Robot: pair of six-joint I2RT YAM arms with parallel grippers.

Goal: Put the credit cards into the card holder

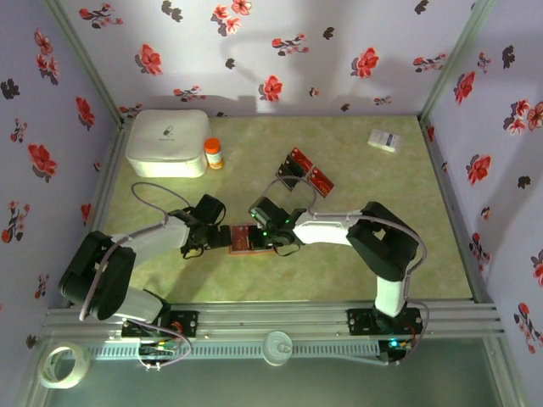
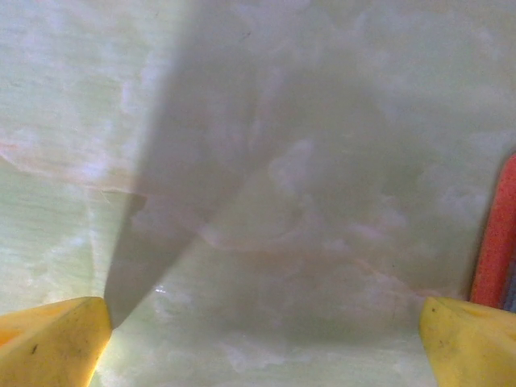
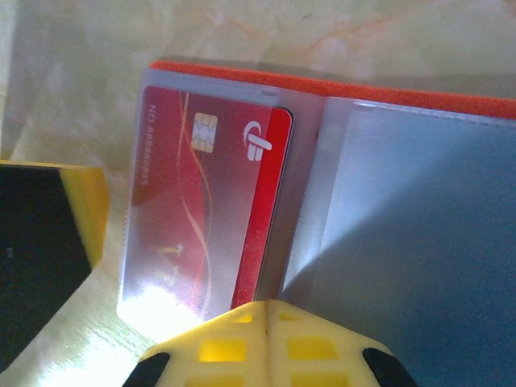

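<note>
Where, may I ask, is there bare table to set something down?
Bare: between the orange bottle and the credit cards; the right side, from the white slip to the near edge. Crowded: mid-table, left gripper and right gripper at the card holder.

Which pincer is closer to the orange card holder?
Right. The right pincer, shut, has its tips right over the open card holder. The left pincer is open and sits beside the holder, over the table.
</note>
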